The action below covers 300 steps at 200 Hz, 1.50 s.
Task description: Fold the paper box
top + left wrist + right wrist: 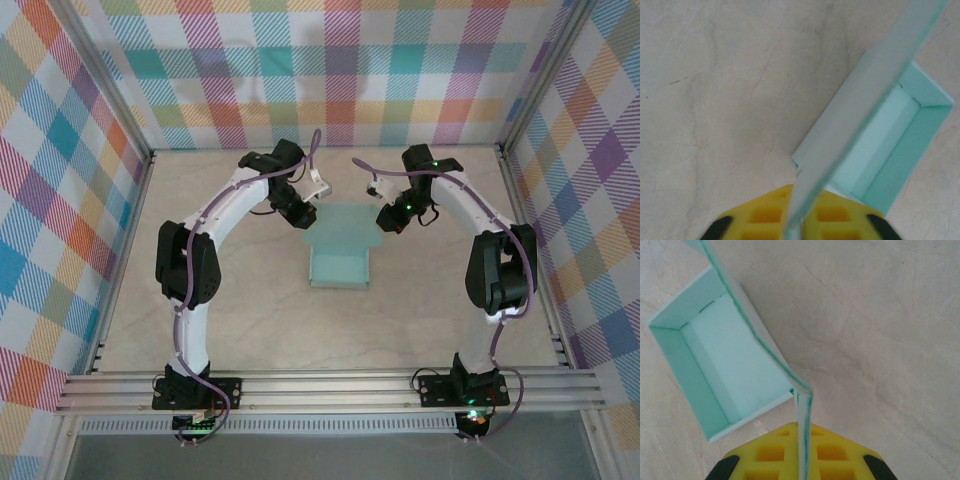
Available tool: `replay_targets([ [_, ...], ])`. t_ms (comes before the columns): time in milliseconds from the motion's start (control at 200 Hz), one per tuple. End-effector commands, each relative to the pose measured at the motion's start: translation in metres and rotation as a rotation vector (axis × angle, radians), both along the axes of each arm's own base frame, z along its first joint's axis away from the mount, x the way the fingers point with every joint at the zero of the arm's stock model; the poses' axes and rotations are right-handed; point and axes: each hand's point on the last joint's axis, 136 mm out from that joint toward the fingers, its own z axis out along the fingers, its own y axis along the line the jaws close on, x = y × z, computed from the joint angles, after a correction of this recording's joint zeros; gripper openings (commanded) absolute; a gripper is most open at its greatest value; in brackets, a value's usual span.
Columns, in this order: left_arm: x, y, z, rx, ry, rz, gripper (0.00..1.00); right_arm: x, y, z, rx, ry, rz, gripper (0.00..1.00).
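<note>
The paper box (340, 268) is pale mint-green card, an open tray in the middle of the table with its lid panel (342, 222) raised at the far side. My left gripper (303, 215) is at the panel's left corner, my right gripper (385, 221) at its right corner. In the left wrist view the yellow pads (765, 215) of the left gripper (799, 202) are shut on the card edge (860, 100), with the tray (890, 150) beyond. In the right wrist view the right gripper (803, 435) pinches a folded card edge (803, 410) beside the tray (725, 360).
The beige table (250, 320) is fenced by checked cloth walls (60, 200) on three sides. An aluminium rail (330, 385) runs along the near edge, where the arm bases are bolted. Bare tabletop lies left, right and in front of the box.
</note>
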Motion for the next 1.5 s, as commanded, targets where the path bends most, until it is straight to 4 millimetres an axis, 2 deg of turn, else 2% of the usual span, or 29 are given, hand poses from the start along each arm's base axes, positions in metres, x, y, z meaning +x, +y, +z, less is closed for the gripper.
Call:
replay_targets([
  [0,-0.006,0.000,0.011,-0.005,0.008,-0.009,0.19,-0.006,0.001,0.001,-0.010,0.000,0.023,0.00],
  [45,-0.007,0.001,0.012,0.001,0.005,-0.010,0.19,-0.006,0.001,0.000,-0.012,0.001,0.023,0.00],
  [135,-0.009,0.005,0.011,0.014,0.007,-0.017,0.09,-0.006,0.000,-0.001,-0.017,0.000,0.021,0.00],
  [460,-0.014,0.009,0.011,0.023,0.015,-0.023,0.11,-0.003,0.001,-0.002,-0.018,0.004,0.015,0.00],
  [485,-0.014,0.009,0.010,0.023,0.016,-0.024,0.13,-0.004,0.001,-0.003,-0.020,0.007,0.015,0.00],
  [555,-0.014,0.008,0.012,0.015,0.017,-0.024,0.30,-0.004,0.000,-0.004,-0.024,0.010,0.014,0.00],
  [625,-0.015,0.008,0.014,0.005,0.019,-0.024,0.31,-0.004,0.000,-0.005,-0.025,0.011,0.013,0.00],
  [690,-0.016,0.008,0.015,0.005,0.022,-0.024,0.27,-0.004,0.000,-0.004,-0.025,0.009,0.012,0.00],
  [810,-0.018,0.010,0.015,0.005,0.030,-0.021,0.14,-0.003,0.000,-0.005,-0.026,0.007,0.011,0.00],
  [945,-0.018,0.011,0.016,0.004,0.033,-0.021,0.07,-0.003,0.000,-0.006,-0.026,0.016,0.011,0.00],
  [1010,-0.017,0.011,0.017,0.001,0.032,-0.019,0.00,-0.003,0.000,-0.007,-0.028,0.018,0.008,0.00],
  [1150,-0.009,0.011,0.017,0.002,0.012,0.027,0.00,0.002,0.001,0.000,-0.027,0.000,-0.031,0.00],
  [1245,0.001,0.011,0.019,-0.012,-0.014,0.109,0.00,0.006,0.002,0.012,-0.045,-0.042,-0.092,0.00],
  [1360,0.010,0.009,0.019,-0.056,-0.042,0.211,0.00,0.021,-0.008,0.023,-0.099,-0.105,-0.289,0.00],
  [1430,0.015,0.008,0.023,-0.085,-0.061,0.278,0.00,0.023,-0.016,0.024,-0.162,-0.151,-0.365,0.00],
  [1495,0.020,0.007,0.027,-0.109,-0.078,0.335,0.00,0.022,-0.014,0.028,-0.174,-0.179,-0.419,0.00],
])
